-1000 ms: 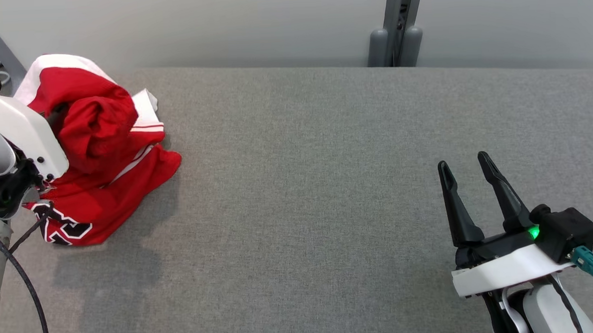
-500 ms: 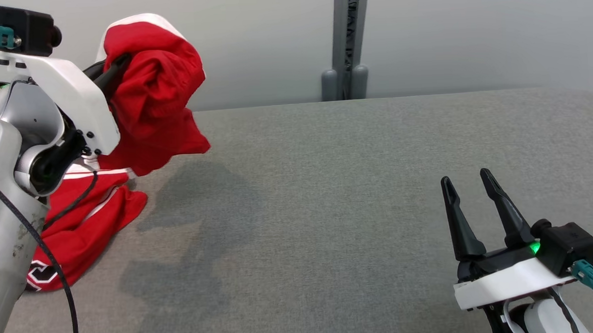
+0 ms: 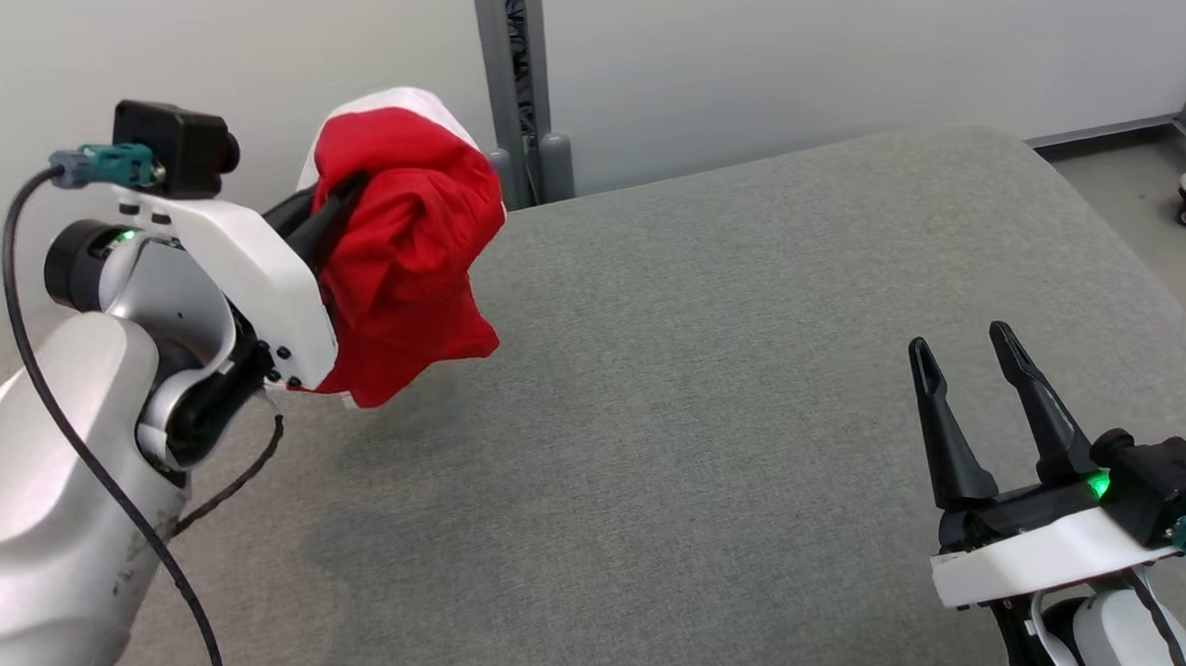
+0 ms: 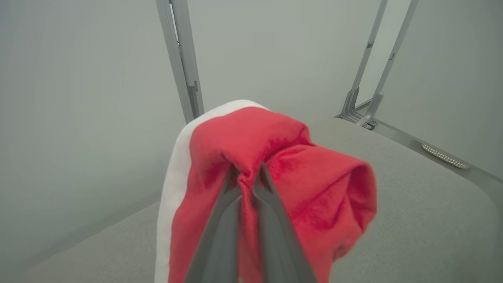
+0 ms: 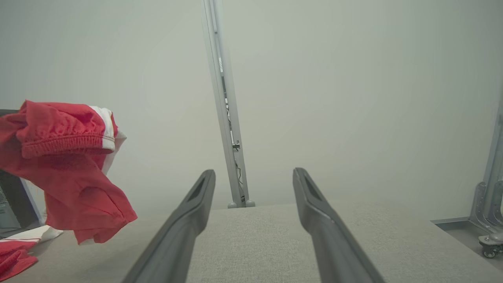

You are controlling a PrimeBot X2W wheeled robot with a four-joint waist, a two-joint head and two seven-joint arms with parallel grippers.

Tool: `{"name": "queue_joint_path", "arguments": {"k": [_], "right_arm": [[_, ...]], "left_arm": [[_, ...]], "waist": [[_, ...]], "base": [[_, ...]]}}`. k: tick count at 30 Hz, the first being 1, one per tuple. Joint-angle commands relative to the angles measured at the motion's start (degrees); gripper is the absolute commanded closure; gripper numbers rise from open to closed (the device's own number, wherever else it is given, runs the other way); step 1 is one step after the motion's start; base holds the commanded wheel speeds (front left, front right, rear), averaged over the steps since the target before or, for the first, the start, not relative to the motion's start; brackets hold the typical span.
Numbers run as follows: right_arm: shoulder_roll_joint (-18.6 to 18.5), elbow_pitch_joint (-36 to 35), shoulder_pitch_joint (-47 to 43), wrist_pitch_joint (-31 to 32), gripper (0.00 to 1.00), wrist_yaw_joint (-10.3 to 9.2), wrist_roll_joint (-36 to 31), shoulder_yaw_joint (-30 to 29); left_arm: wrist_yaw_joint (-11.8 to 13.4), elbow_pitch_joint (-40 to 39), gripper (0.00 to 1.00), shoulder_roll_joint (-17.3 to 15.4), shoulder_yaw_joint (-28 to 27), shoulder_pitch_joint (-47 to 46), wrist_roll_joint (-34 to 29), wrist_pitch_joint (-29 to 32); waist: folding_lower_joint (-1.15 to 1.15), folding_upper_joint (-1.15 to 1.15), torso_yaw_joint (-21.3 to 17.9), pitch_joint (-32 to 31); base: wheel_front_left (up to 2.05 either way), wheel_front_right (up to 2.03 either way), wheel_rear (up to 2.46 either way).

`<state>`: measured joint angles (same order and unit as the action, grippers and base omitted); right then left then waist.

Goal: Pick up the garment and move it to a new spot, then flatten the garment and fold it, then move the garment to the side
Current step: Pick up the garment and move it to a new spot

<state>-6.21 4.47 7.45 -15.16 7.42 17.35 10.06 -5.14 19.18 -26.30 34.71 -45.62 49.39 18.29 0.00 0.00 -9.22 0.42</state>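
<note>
– Beside the upright grey metal post (image 3: 512, 76) at the far edge of the grey fabric-covered worktop (image 3: 716, 388), what is that red bundle?

– It's the crumpled red garment with a white side panel (image 3: 409, 241). It is held up in the air just left of the post and a little nearer the robot. Its lowest fold hangs clear of the worktop, with a faint shadow under it.

– What has hold of it?

– The left tool (image 4: 245, 173). Its two dark fingers are pinched together on a gathered ridge of the red cloth. The fabric bulges out on both sides of them, and the white band curves over the top.

– Any detail on the cloth?

– The right wrist view shows a ribbed, elastic-looking hem (image 5: 67, 147) across the bundle, with loose red folds drooping beneath it. Low in that view, farther left of the post, lie scraps of red and white cloth (image 5: 15, 255). I cannot tell whether they join the lifted part.

– And the other arm?

– The right tool (image 3: 959, 337) sits well to the right of the post, near the worktop's front. Its fingers are spread apart with nothing between them.
</note>
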Motion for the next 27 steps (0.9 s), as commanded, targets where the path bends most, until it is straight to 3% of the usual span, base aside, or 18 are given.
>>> {"name": "queue_joint_path", "arguments": {"k": [1,7,12,23,26,27], "right_arm": [[-0.51,-0.6,-0.16,-0.06,0.0,0.13,0.03,-0.04],[-0.56,-1.04,0.79,-0.06,0.0,0.13,0.28,-0.01],[-0.91,-0.59,1.43,-0.06,0.0,0.13,0.64,0.59],[-0.95,0.12,3.15,-0.06,0.0,0.12,1.04,2.89],[-1.13,0.38,3.53,-0.06,0.0,0.12,1.03,3.16],[-1.18,0.46,3.64,-0.06,0.0,0.13,1.07,3.18]], "left_arm": [[0.8,-0.39,1.0,0.19,0.5,1.52,-0.75,-0.89],[2.99,-0.22,1.0,2.86,1.99,5.11,-1.8,-3.83],[3.1,3.24,1.0,7.4,2.79,7.16,-1.6,-8.33],[-0.53,20.17,1.0,17.97,6.74,6.78,-3.71,-20.93],[-1.46,24.79,0.67,19.91,8.39,6.07,-4.31,-24.21],[-1.69,26.26,0.31,20.52,8.85,5.86,-4.2,-24.92]], "waist": [[0.0,0.0,-2.44,0.61],[0.0,0.0,-5.21,2.33],[0.0,0.0,-6.41,3.21],[0.0,0.0,-10.13,6.54],[0.0,0.0,-10.8,7.44],[0.0,0.0,-10.91,7.6]], "base": [[0.0,0.0,0.0],[0.0,0.0,0.0],[0.0,0.0,0.0],[0.0,0.0,0.0],[0.0,0.0,0.0],[0.0,0.0,0.0]]}}
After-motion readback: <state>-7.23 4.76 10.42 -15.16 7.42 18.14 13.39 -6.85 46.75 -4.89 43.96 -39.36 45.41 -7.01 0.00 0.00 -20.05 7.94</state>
